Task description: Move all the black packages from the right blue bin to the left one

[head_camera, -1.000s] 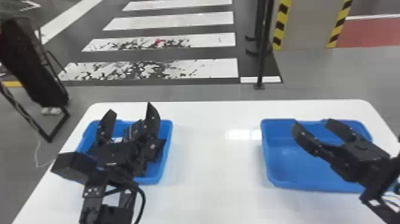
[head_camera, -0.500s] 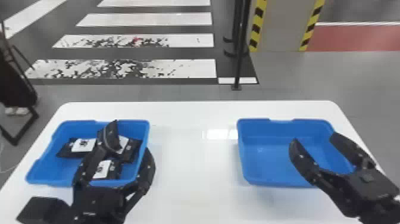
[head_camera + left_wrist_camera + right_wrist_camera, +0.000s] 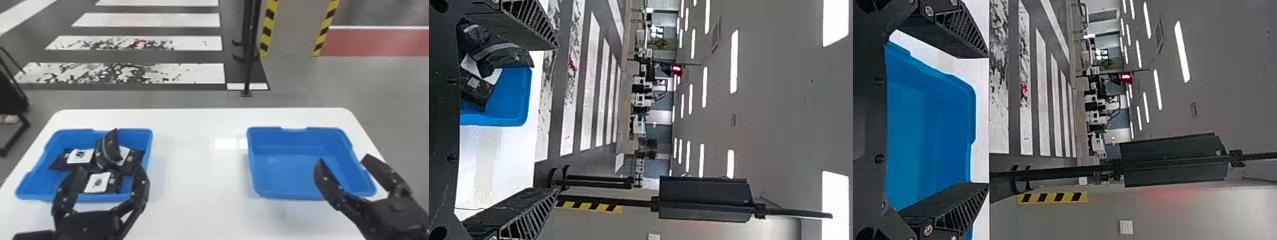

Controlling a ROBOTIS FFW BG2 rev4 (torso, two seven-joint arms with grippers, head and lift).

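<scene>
The left gripper (image 3: 109, 168), wide open and empty, partly hides packages (image 3: 62, 162) beyond it, while the right gripper (image 3: 343, 160), likewise spread and empty, masks part of the right bin (image 3: 293, 142)

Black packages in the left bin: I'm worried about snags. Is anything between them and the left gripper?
Nothing visible. In the head view, the nearest package shows between the open fingers of the left gripper, just beyond the bin's near rim.

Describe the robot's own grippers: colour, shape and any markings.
The left gripper and right gripper are black, each with two flat fingers tapering towards the tip. Slanted ribs form an open lattice in them. Silvery screw heads dot the right one's finger bases.
</scene>
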